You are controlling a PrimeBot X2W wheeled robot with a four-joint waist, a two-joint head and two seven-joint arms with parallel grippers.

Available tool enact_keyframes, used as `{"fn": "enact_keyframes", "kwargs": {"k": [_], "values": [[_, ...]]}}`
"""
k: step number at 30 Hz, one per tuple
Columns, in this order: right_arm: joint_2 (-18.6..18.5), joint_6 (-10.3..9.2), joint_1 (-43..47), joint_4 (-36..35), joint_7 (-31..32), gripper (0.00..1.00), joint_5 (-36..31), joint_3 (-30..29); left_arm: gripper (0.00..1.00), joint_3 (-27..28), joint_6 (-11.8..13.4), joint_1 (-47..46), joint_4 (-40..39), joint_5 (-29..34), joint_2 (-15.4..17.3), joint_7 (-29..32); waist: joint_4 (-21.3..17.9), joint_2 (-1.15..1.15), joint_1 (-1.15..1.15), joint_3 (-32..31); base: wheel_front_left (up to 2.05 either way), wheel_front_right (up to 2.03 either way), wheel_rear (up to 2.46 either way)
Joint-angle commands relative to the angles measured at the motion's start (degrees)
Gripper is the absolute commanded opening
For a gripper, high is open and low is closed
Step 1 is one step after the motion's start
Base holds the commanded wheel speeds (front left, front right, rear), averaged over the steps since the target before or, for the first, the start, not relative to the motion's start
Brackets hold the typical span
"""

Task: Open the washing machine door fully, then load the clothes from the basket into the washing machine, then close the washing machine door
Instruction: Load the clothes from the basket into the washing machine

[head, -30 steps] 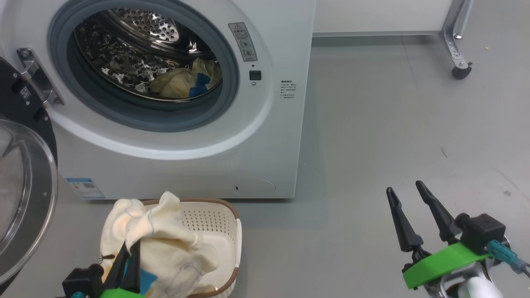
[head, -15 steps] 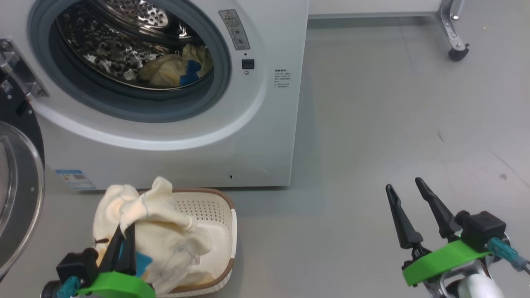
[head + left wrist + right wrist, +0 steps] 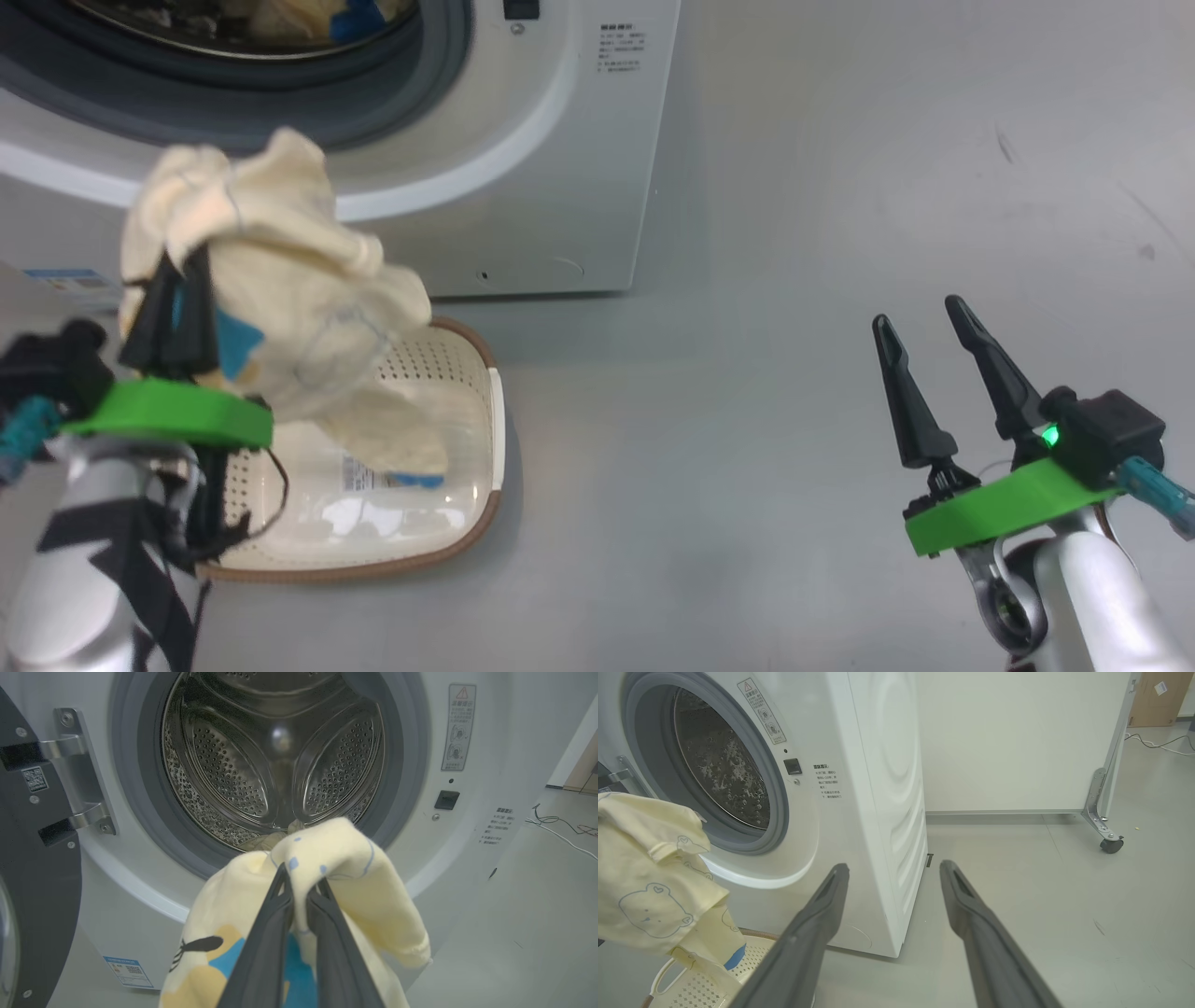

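Bright, even light; soft shadow beside the basket (image 3: 494, 411), glare inside the drum (image 3: 233, 774).

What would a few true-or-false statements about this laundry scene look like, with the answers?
1. The left claw is shut on a cream garment. True.
2. The right claw holds a garment too. False: it is open and empty, above the floor.
3. The washing machine door is closed. False: it is swung open, beside the drum.
4. Some clothes already lie in the drum. True.
5. The basket sits on top of the washing machine. False: it stands on the floor in front of it.
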Motion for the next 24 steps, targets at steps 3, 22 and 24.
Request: {"fn": "enact_keyframes", "kwargs": {"k": [3, 22, 24], "values": [[0.0, 0.2, -3.5, -2.6, -0.4, 1.0, -0.6, 1.2, 0.0, 4.0, -0.6, -9.9, -0.8, -2.0, 4.5, 1.3, -2.9, 0.0, -0.01, 8.0, 0.0, 0.0, 0.0], [1.2, 0.2, -9.7, -5.1, -0.4, 1.0, 2.9, 2.7, 0.0, -1.2, -1.4, -46.8, 7.6, -8.8, 21.0, 13.9, -10.2, 0.0, -0.01, 26.5, 0.0, 0.0, 0.0], [1.2, 0.2, -10.4, -5.1, -0.4, 1.0, 3.8, 3.3, 0.0, -3.3, -1.4, -51.6, 8.4, -9.6, 23.3, 15.0, -11.1, 0.0, -0.01, 28.0, 0.0, 0.0, 0.0]]}}
